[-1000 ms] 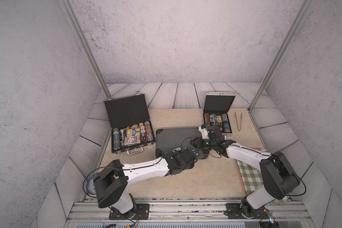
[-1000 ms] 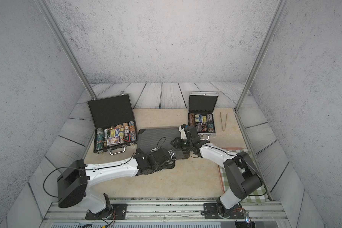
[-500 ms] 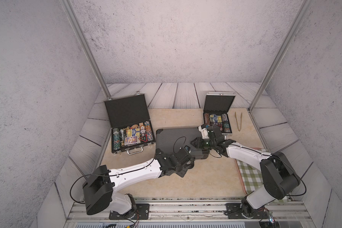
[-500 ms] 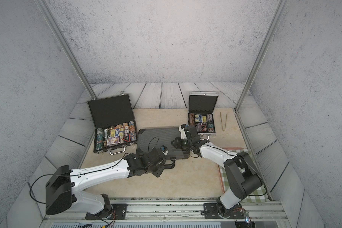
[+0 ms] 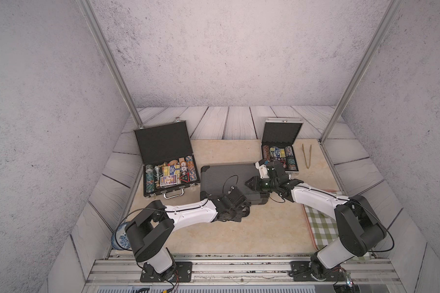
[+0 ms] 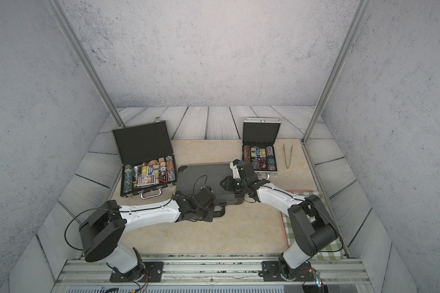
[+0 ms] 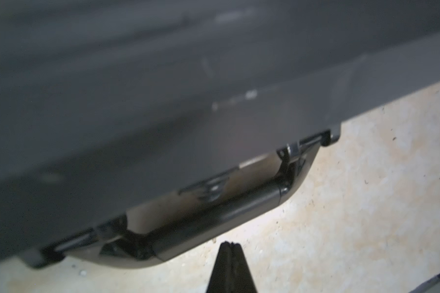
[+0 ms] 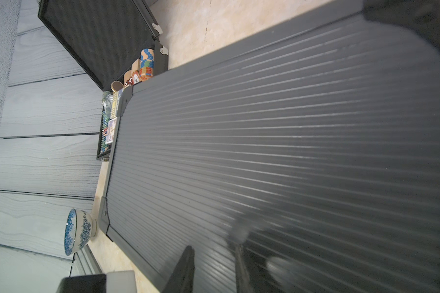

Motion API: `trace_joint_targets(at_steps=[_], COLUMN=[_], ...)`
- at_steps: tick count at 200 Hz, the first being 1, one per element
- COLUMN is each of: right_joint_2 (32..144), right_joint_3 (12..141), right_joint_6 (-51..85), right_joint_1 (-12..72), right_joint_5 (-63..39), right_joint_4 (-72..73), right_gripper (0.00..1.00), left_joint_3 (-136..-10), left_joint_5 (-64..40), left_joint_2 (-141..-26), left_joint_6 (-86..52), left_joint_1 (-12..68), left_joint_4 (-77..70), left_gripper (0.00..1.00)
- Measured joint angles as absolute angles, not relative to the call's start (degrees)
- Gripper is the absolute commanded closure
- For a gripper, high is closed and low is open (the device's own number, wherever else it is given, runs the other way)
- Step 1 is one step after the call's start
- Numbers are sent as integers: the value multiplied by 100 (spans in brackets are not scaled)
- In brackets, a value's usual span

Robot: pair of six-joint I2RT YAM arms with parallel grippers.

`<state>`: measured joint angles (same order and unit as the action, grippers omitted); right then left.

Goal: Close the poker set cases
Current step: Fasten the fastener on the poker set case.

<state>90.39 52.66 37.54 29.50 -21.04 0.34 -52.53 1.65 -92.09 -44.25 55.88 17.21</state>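
Note:
The large dark-grey ribbed case (image 5: 224, 177) (image 6: 203, 175) lies in the middle with its lid down; the lid (image 8: 264, 126) fills the right wrist view. My left gripper (image 7: 230, 244) (image 5: 236, 211) is shut on nothing, low over the table just in front of this case's handle (image 7: 214, 210). My right gripper (image 8: 214, 250) (image 5: 248, 183) (image 6: 224, 183) hovers open over the right part of the ribbed lid. The flat black case (image 5: 163, 144) (image 6: 142, 144) stands open at the left, full of chips and cards. The small silver case (image 5: 281, 134) (image 6: 261, 133) stands open at the back right.
Brass tongs (image 5: 307, 156) lie right of the silver case. A blue-and-white bowl (image 5: 120, 237) (image 8: 78, 230) sits at the table's front left corner behind my left arm. A green checked cloth (image 5: 323, 223) lies under my right arm. Grey walls close in three sides.
My left gripper has shut and dropped back from the grey case's front edge to the table in front of the handle. The right arm has stayed put.

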Motion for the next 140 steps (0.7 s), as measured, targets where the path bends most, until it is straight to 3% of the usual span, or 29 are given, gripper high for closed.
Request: trace_joint_targets(at_steps=[140], right_joint_2=[9008], right_joint_3=[5190], right_joint_6=[3758], right_joint_1=[2950], right_joint_5=[-2084], right_joint_4=[132], right_gripper=[70], left_joint_3=[-5002], left_joint_5=[1275], left_joint_2=[-9520], left_joint_6=[-5264], left_joint_1=[5605], left_joint_4=[1188], left_gripper=[95])
